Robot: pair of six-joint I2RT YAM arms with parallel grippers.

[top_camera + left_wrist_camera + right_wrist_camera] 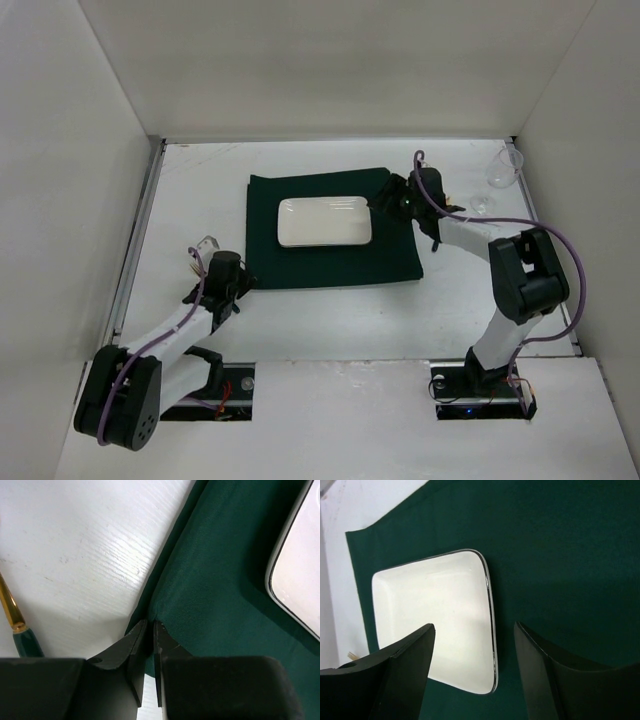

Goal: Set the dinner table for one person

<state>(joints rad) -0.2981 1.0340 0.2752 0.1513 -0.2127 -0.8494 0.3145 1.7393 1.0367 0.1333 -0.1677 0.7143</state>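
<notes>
1. The table [330, 320] carries the green mat [400, 255] mid-surface, with the white plate [325, 222] centred on it, so those two are laid.
2. My left tool [150, 625] is narrowed to a sliver, pinching the mat's near-left corner.
3. My right tool [474, 626] gapes wide over the plate's right edge, holding nothing.
4. Remaining, I judge: the glass [505, 170] in the far-right corner and the green-handled utensil [22, 640] off the mat's left side.
</notes>
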